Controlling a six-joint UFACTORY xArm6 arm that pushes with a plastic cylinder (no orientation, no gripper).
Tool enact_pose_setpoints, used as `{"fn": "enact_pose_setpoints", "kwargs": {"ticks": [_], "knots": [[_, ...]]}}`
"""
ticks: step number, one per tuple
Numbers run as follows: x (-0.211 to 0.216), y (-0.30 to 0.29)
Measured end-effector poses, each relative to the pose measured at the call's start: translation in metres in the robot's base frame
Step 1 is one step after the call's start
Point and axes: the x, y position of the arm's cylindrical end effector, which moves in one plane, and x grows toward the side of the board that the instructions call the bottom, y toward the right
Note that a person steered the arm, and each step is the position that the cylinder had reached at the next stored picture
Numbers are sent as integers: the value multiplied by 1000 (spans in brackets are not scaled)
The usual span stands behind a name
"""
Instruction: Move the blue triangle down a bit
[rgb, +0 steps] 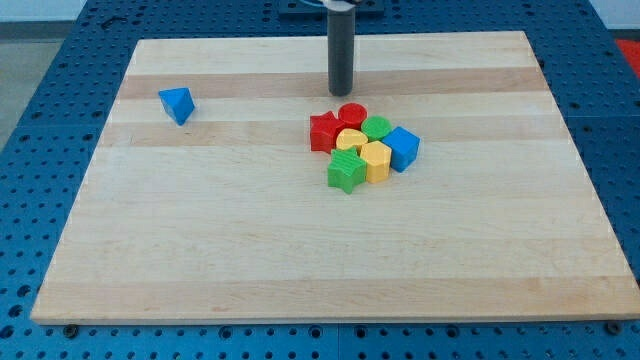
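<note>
A blue triangle (177, 104) sits alone near the upper left of the wooden tabletop (300, 250), a short way in from the board's left edge and below its top edge. Bare wood lies all around it, with the widest open stretch running from the triangle toward the view's bottom.

My tip (342, 93), the lower end of a straight dark rod, stands well apart from the triangle, off to its right near the top centre of the board. The rod carries no fingers, so nothing here opens, closes or clamps.

Just below the tip, seven blocks huddle touching one another: a red star (323, 131), a red cylinder (352, 114), a green block (377, 127) of unclear shape, a blue cube (403, 147), a yellow heart-like block (349, 139), a yellow block (375, 160) and a green star (345, 172). The cluster lies well apart from the triangle, with plain wood between them.
</note>
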Motion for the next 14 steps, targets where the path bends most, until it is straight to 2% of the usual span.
{"fn": "enact_pose_setpoints", "kwargs": {"ticks": [1, 2, 5, 7, 9, 12, 14], "knots": [[-31, -22], [-39, -44], [-39, -57], [-14, -109], [-9, -192], [63, -205], [44, -220]]}}
